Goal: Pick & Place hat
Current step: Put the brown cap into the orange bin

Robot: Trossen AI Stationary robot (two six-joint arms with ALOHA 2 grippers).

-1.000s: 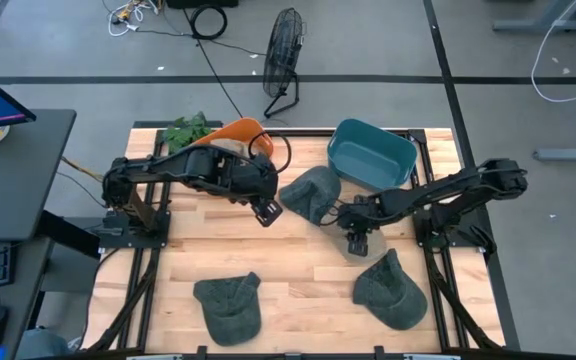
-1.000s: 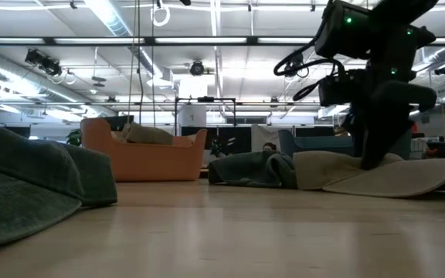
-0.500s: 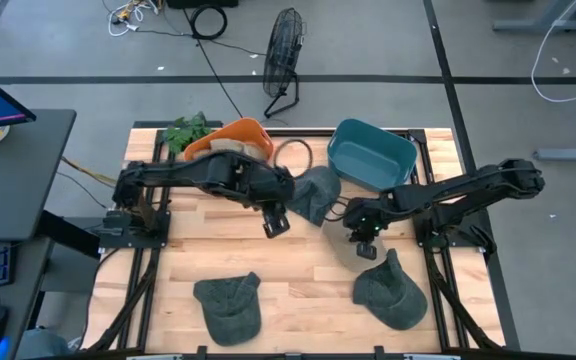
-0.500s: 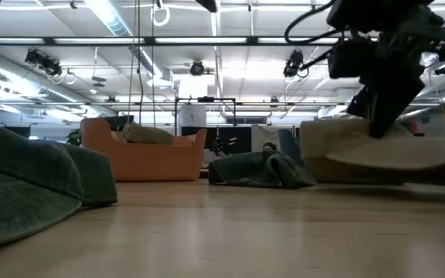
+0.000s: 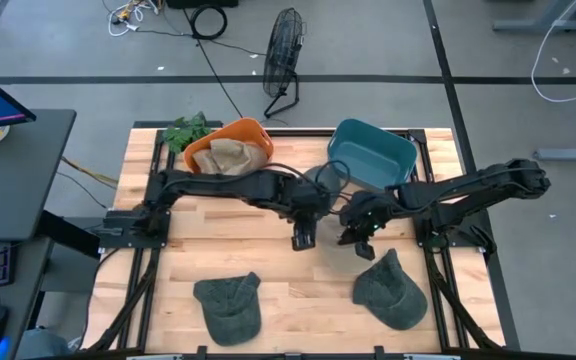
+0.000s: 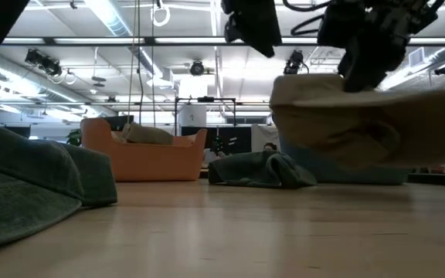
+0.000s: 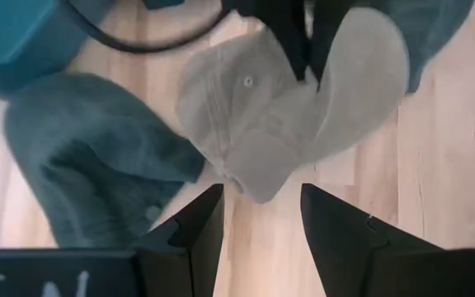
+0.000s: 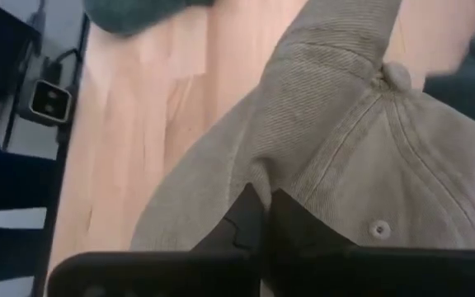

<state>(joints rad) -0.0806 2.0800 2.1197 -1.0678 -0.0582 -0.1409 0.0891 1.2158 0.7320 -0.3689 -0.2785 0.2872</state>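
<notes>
My right tool (image 8: pixel 258 216) is pinching a fold of the tan hat (image 8: pixel 361 157) near its crown button, and the hat hangs clear of the counter (image 5: pixel 288 285) near its middle, just in front of the teal bin (image 5: pixel 371 153). My left tool (image 7: pixel 258 216) hovers just beside it with its fingers spread, holding nothing.

Judgement on the step: this is the carry. The pinch takes only a small gather of cloth, so I should move smoothly, keep the hat high enough that the drooping brim clears any bin rim, and bring the left tool in to take the hat from the right. The orange bin (image 5: pixel 230 150) already holds a tan piece, which suggests it as the target; this is unconfirmed.

Materials: the tan hat is soft woven cotton with stitched panels and eyelets, and a stiffer curved brim. A limp green hat (image 6: pixel 261 170) lies crumpled behind it. Two more green hats (image 5: pixel 230 305) lie flat near the front edge. The counter is smooth pale wood.
</notes>
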